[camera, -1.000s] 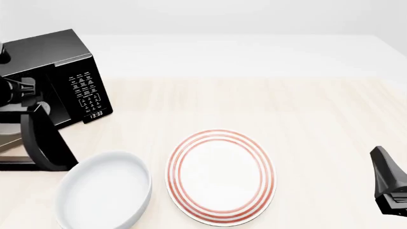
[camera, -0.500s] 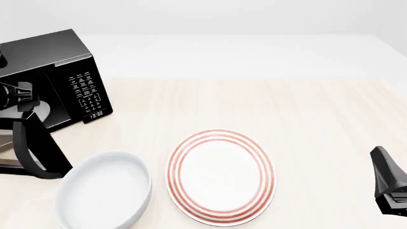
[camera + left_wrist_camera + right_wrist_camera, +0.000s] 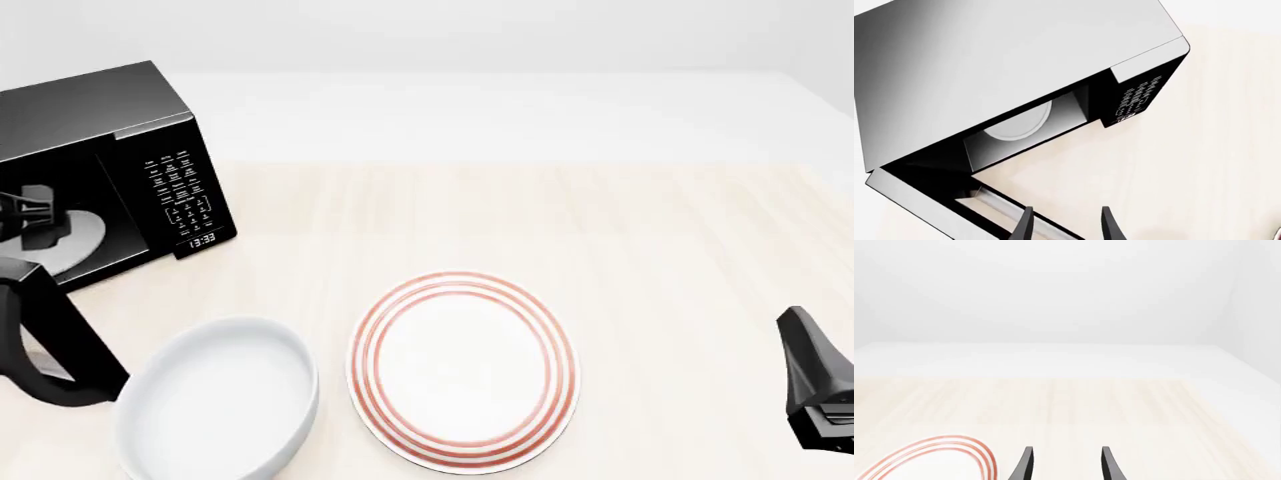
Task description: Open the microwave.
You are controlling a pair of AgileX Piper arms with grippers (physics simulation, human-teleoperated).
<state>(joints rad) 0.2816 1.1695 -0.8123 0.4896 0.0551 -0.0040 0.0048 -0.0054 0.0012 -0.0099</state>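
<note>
Showing front and wrist-side — turntable [image 3: 1017,122] inside microwave [image 3: 1007,65]

simulated kitchen-style tabletop, no real room: bare white backdrop behind a pale wood-grain table [image 3: 641,230]. kitchen cues: black microwave [image 3: 120,150] at the table's far left, red-ringed plate [image 3: 463,370] near it to the right, white bowl [image 3: 220,400] just beside the plate.

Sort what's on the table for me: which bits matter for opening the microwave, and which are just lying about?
Job:
microwave, door swung wide, turntable visible inside
left gripper, open, by the door's edge

Lying about:
white bowl
red-ringed plate
right gripper, open, idle over bare table
</note>
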